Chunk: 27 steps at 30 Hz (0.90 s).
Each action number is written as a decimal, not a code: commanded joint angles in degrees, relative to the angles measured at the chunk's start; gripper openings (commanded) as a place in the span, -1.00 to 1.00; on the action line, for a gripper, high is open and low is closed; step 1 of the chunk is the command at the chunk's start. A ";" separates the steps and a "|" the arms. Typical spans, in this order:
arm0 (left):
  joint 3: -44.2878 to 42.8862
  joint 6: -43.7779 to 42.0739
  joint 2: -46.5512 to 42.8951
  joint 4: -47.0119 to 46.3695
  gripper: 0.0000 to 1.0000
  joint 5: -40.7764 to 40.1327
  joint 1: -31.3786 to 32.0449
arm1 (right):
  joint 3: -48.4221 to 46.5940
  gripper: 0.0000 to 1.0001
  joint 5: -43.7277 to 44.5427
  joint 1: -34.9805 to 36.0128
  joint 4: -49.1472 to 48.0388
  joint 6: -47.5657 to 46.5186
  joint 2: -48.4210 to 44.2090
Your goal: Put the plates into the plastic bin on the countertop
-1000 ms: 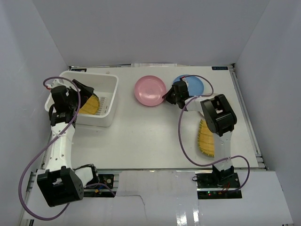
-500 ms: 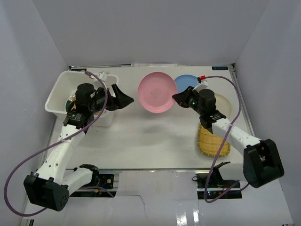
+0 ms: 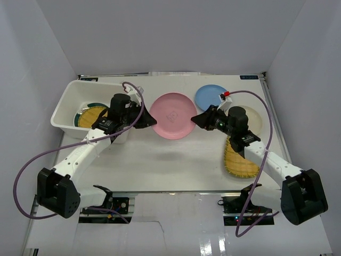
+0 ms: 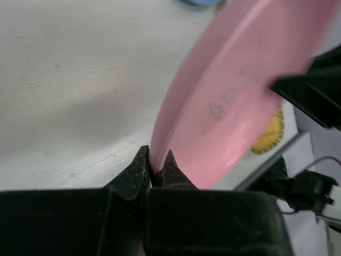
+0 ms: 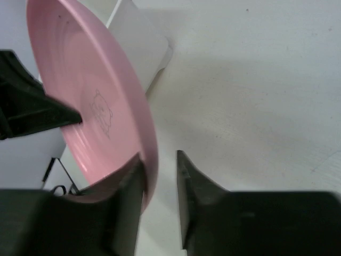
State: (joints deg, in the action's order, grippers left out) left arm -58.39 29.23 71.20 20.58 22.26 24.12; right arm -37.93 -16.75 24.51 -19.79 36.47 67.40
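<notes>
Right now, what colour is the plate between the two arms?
The plate is plain pink; top external view shows it best.

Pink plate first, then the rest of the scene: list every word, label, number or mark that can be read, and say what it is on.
Pink plate: a faint raised stamp in its middle, too blurred to read in either wrist view.
Countertop: a small dark label at its far edge, too small to read.
No other text shows, so nothing here is legible.
</notes>
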 commanded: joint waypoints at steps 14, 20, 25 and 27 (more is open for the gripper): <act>-8.50 2.75 -5.36 2.10 -1.00 -16.98 -20.47 | -5.65 0.42 3.01 -3.94 7.65 -9.13 4.21; 0.54 7.32 -9.75 1.22 -1.00 -19.45 -33.06 | -14.35 -0.25 12.43 -9.03 9.95 -11.33 13.96; 5.65 9.88 -12.31 -0.10 -1.00 -23.57 -38.44 | -26.81 -0.31 14.82 -14.04 11.44 -13.79 25.82; 6.70 10.67 -12.05 -0.10 -1.00 -24.98 -39.59 | -30.78 -0.28 14.56 -16.51 13.10 -15.11 29.70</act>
State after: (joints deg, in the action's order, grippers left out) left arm -52.29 37.21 61.28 22.79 0.36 -13.91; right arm -62.52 -4.89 10.94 -8.16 24.80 93.36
